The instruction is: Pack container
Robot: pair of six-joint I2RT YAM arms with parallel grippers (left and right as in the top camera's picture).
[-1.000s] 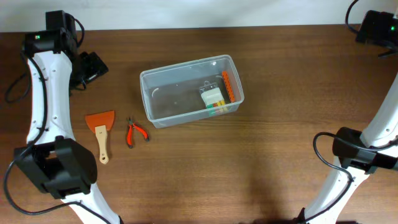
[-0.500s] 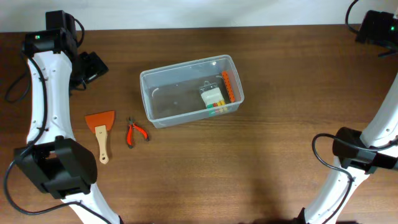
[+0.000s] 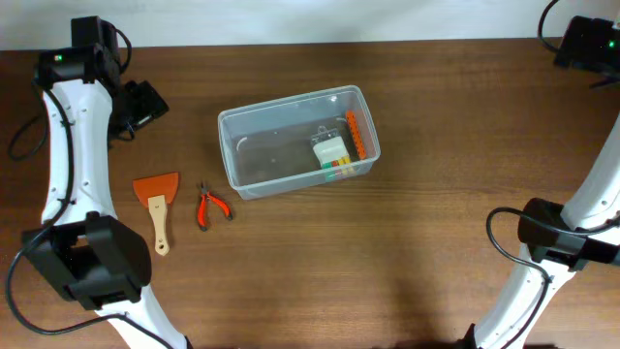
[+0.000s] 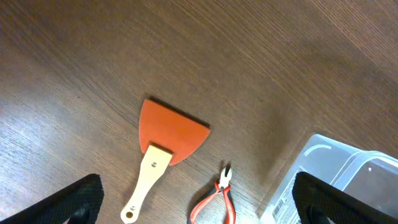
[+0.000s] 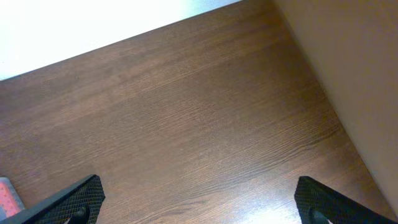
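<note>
container (image 3: pixel 266 150): clear tub, sits mid-table at a slight angle, nearer the far edge, open top. two items are in its right end: an orange strip (image 3: pixel 356 134) along the end wall and a white pack (image 3: pixel 331 153) beside it. the left half is bare.

outside, to the tub's left: an orange scraper (image 4: pixel 165 140) with a wooden handle, lying flat, and small red-handled pliers (image 4: pixel 217 199) just beside it, between scraper and tub. neither touches the tub.

left gripper (image 4: pixel 198 190): fingers spread wide, nothing between them, held above the table and looking down on both tools. right gripper (image 5: pixel 199 186): also spread and empty, over bare table (image 5: pixel 186 112) at the far right corner, well apart from everything.

my reading: packing is partly done, two tools to go, left arm best placed.

risks as i judge them:
- the scraper blade is thin and flat on the wood. fingers closing on it may skate over it or jam into the table; the handle looks the safer hold.
- the pliers are small and their handles stand slightly apart. a pinch on one handle could let them pivot or drop.
- the tools lie close together, so wide fingers coming down on one may knock the other.
- the tub looks light. a bump on its near wall could slide it, and a low carry could clip the rim.
- the scraper is long. released crosswise, it may bridge the rim rather than drop in.
</note>
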